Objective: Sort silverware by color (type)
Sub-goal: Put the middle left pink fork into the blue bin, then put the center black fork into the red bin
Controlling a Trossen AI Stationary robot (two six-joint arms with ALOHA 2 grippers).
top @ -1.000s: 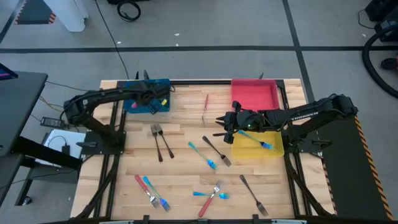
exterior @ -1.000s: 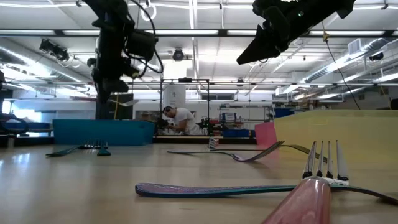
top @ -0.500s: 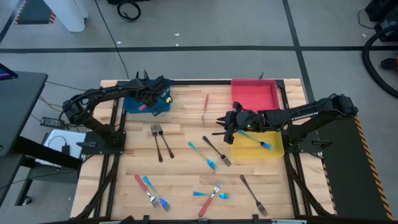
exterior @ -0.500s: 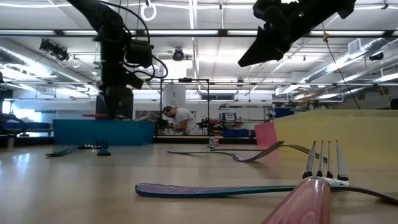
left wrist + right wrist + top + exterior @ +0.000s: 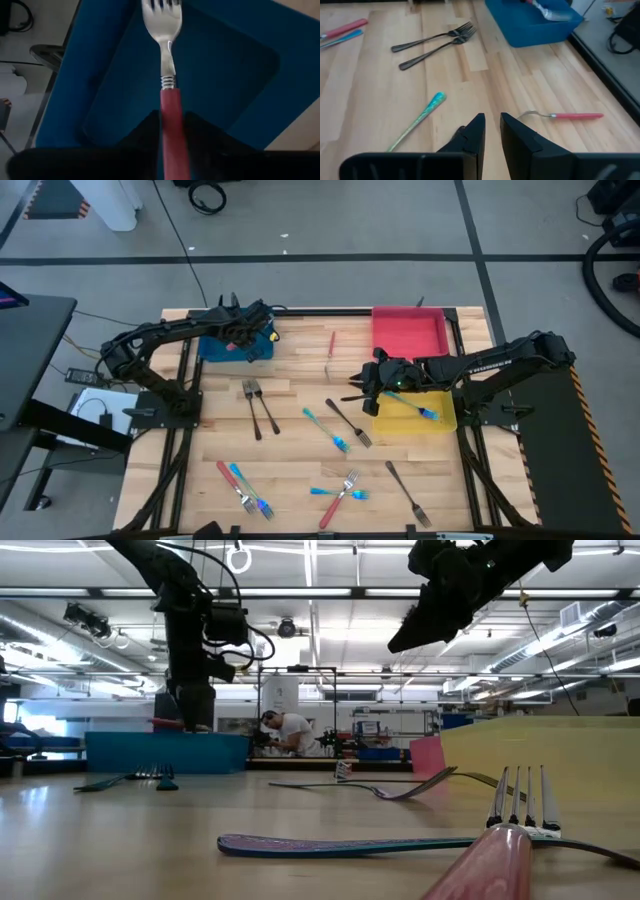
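Since the earlier frames, the left gripper (image 5: 243, 337) has dropped lower over the blue tray (image 5: 262, 351), carrying a red-handled fork (image 5: 168, 85) with it, while the right arm has barely shifted. On the wooden table (image 5: 300, 395) stand three trays: the blue one at the far left, a red tray (image 5: 408, 328) at the far right, and a yellow tray (image 5: 442, 420) just in front of the red one, holding one light blue fork (image 5: 414, 407). In the left wrist view the fork's handle lies between the left gripper's dark fingers (image 5: 144, 131), tines pointing out over the tray floor; whether the fingers still pinch it or have just let go cannot be told. The right gripper (image 5: 360, 382) hovers above the table beside the yellow tray, holding nothing, its fingers (image 5: 475, 133) a narrow gap apart. Loose forks are scattered across the table: two dark forks (image 5: 258, 403) side by side near the left arm, a red-handled one (image 5: 331, 346) between the blue and red trays, a dark fork (image 5: 346, 421) and a blue one (image 5: 327, 430) at centre, and a mixed cluster (image 5: 340, 491) along the near edge.
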